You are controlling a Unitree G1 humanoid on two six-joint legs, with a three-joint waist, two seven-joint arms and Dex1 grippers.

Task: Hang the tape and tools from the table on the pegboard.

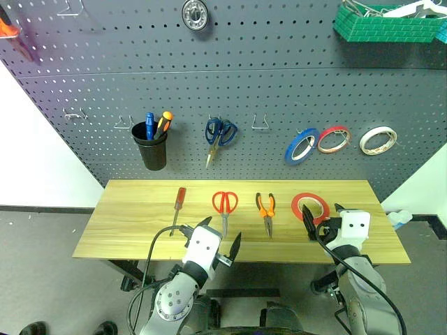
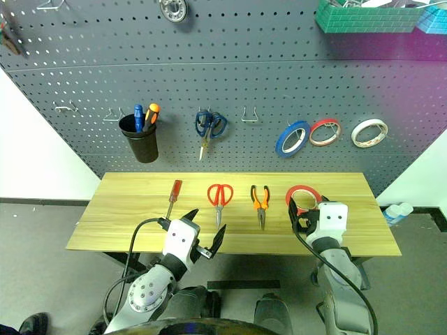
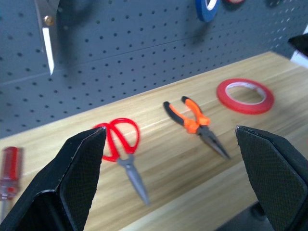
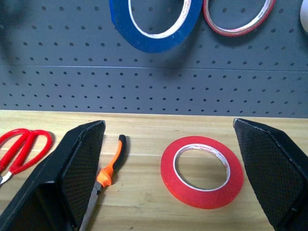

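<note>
Four things lie in a row on the wooden table (image 1: 133,227): a red-handled screwdriver (image 1: 179,202), red-handled scissors (image 1: 224,206), orange-and-black pliers (image 1: 265,210) and the bright red tape (image 1: 311,207), which lies flat. My left gripper (image 1: 221,236) is open at the table's near edge, just in front of the scissors, and holds nothing. In the left wrist view the scissors (image 3: 120,144) and pliers (image 3: 192,122) lie between its fingers. My right gripper (image 1: 323,218) is open and empty, right in front of the tape (image 4: 202,171). The dark grey pegboard (image 1: 279,84) rises behind the table.
On the pegboard hang a black cup (image 1: 150,145) with blue and orange screwdrivers, blue scissors (image 1: 219,132), a blue roll (image 1: 302,146), a pinkish-red roll (image 1: 334,139) and a white roll (image 1: 378,139). Bare hooks (image 1: 260,124) sit between them. A green basket (image 1: 387,24) hangs at top right.
</note>
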